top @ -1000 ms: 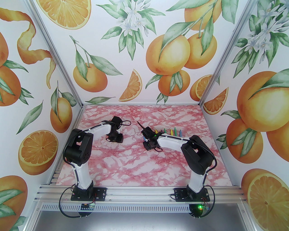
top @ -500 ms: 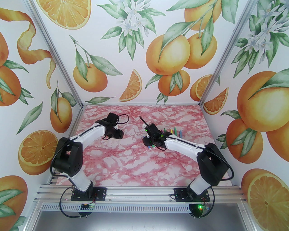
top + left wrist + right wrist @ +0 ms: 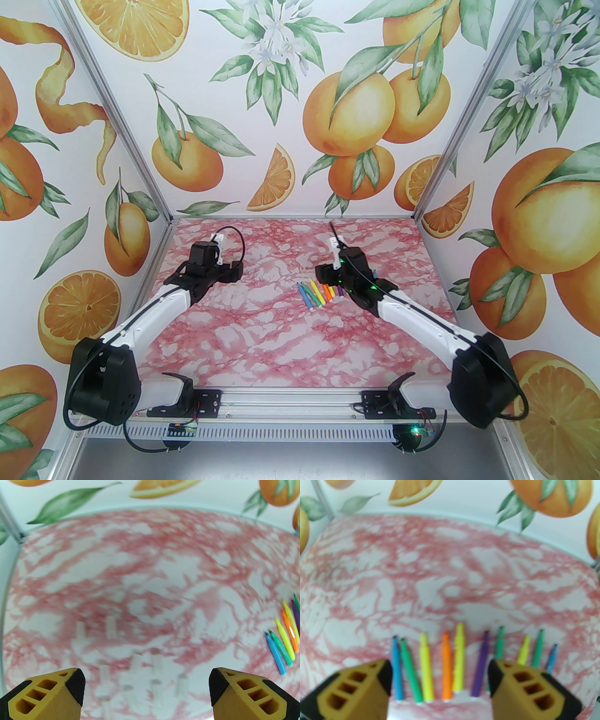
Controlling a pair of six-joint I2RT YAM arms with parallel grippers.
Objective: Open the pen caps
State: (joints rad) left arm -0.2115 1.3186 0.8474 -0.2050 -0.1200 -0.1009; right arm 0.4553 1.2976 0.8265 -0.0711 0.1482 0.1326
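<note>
Several short pens (image 3: 315,293) in blue, green, yellow, orange and purple lie side by side on the pink marbled table. In the right wrist view the pens (image 3: 446,667) taper to small dark points at their far ends; I cannot tell whether pen caps sit on them. My right gripper (image 3: 440,674) hangs open just above the near ends of the row, and it sits at the row's middle. My left gripper (image 3: 146,684) is open and holds nothing, well left of the pens (image 3: 284,639). Under it lie several pale short tubes (image 3: 136,665), too blurred to identify.
The pink marbled table (image 3: 281,337) is walled in by panels printed with oranges, with metal posts at the back corners. Both arms stretch low and forward from the near rail (image 3: 290,403). The left gripper (image 3: 233,272) is over the left half of the table.
Both arms have dropped low and stretched forward. Both grippers have opened. The right wrist has swung back and to the right, uncovering the row of pens.
</note>
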